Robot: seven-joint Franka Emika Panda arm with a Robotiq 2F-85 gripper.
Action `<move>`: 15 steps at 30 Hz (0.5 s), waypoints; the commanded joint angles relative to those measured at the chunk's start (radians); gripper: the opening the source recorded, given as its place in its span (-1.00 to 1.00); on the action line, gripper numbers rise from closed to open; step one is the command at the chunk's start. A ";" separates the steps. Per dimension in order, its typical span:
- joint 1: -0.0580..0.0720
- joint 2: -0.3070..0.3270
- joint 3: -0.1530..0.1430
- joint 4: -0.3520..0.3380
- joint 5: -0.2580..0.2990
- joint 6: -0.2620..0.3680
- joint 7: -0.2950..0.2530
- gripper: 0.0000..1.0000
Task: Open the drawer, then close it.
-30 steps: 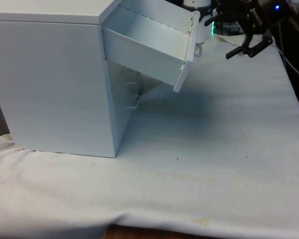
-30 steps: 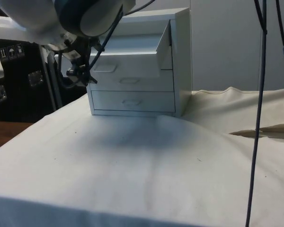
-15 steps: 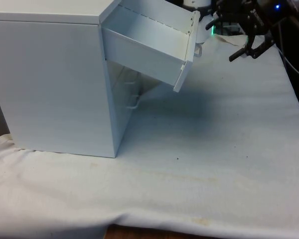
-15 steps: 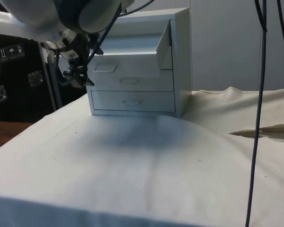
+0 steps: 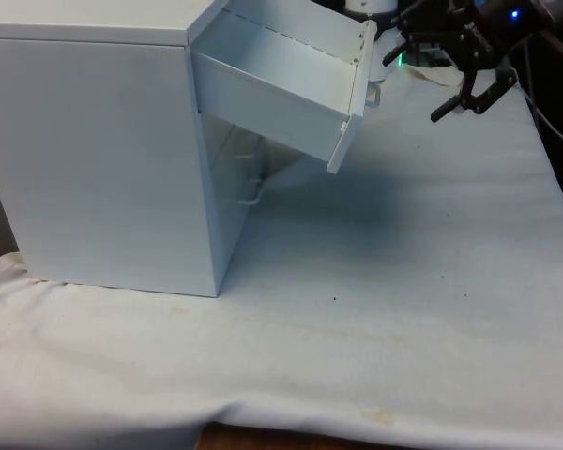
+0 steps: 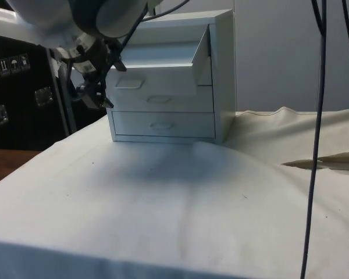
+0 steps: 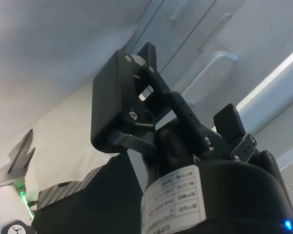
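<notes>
While it hangs out: the top white metal drawer [image 5: 291,89] is pulled well clear of the white three-drawer chest [image 5: 103,150] and tilts downward at its front; its handle [image 5: 372,94] faces the arm
Chest: stands on the white cloth-covered table [image 5: 403,281], at the front view's left
Gripper: the black two-finger gripper [image 5: 464,94] hovers near the drawer front, not touching; jaws apart, holding nothing
Lower drawers: both [image 6: 161,113] pushed in
</notes>
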 commanded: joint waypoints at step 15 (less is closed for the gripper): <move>-0.002 -0.006 0.001 -0.006 0.001 0.005 0.000 0.68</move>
